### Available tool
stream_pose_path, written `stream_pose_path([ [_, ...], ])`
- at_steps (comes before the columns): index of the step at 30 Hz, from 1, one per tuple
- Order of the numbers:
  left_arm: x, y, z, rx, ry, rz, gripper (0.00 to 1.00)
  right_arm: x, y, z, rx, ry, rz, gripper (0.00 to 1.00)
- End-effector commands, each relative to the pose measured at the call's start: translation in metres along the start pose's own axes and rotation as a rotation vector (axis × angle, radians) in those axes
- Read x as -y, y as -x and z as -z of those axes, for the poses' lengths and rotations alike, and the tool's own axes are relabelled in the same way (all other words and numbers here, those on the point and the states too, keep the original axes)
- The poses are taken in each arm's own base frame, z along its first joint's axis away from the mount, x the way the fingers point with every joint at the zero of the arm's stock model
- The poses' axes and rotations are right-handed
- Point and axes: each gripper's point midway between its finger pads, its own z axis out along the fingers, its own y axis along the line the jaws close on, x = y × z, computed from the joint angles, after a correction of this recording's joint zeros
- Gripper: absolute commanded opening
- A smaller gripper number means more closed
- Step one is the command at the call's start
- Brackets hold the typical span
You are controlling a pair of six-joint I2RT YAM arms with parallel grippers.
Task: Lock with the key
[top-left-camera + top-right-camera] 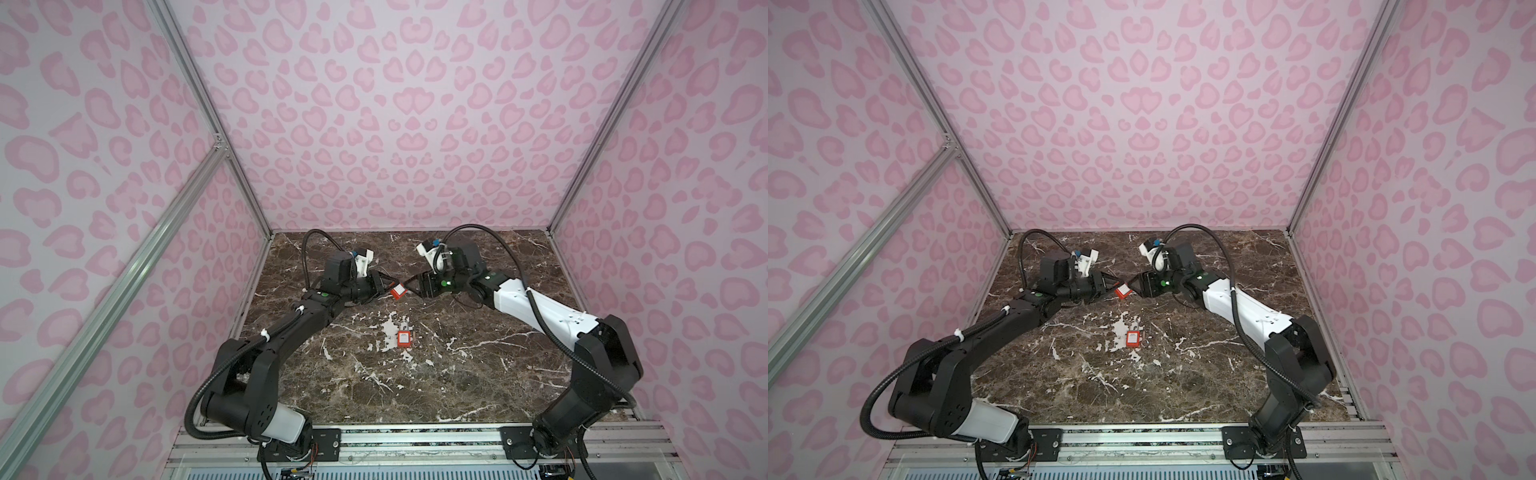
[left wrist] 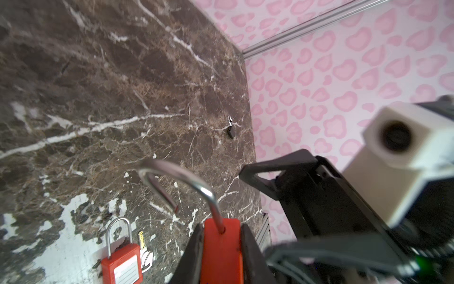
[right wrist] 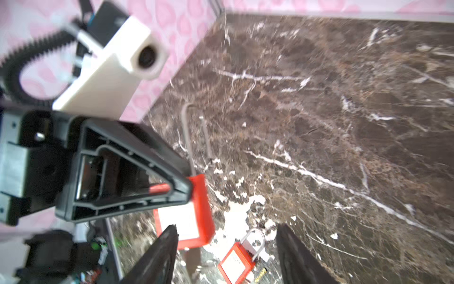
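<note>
Your red padlock (image 1: 397,290) is off the table, held in the air a little above the middle of both top views (image 1: 1122,291). The left pincer (image 1: 384,286) is clamped on its body from both sides. In the left wrist view its two dark fingers (image 2: 250,248) press against the red sides (image 2: 222,248). The steel shackle (image 2: 181,177) is open: one leg sits in the body and the other end hangs free. Your right pincer (image 1: 411,286) comes in from the right of the frame and stops just beside the padlock. Its fingers (image 3: 169,241) stand well apart and nothing is between them. A corner of the padlock (image 3: 186,221) shows close to one finger, but you cannot tell whether they touch. Below that, near the centre of the top views, a second padlock (image 1: 404,338) lies flat on the table (image 1: 478,374) with its shackle shut (image 2: 122,266). The key (image 2: 141,239) lies just beside it on a ring. A small dark item (image 2: 231,131) lies near the table's edge by the wall, too small to identify. Pink spotted walls (image 1: 374,124) close in the table on three sides.
</note>
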Motion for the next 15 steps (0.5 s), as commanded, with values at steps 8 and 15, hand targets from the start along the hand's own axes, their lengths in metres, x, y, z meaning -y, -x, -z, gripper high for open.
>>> stream_pose_path([
  [8, 0.094, 0.058, 0.056, 0.336, -0.215, -0.173, 0.06, -0.053, 0.097, 0.053, 0.485, 0.505, -0.354, 0.71],
  [15, 0.112, 0.068, 0.075, 0.408, -0.330, -0.156, 0.06, -0.079, 0.094, 0.055, 0.525, 0.657, -0.409, 0.74],
])
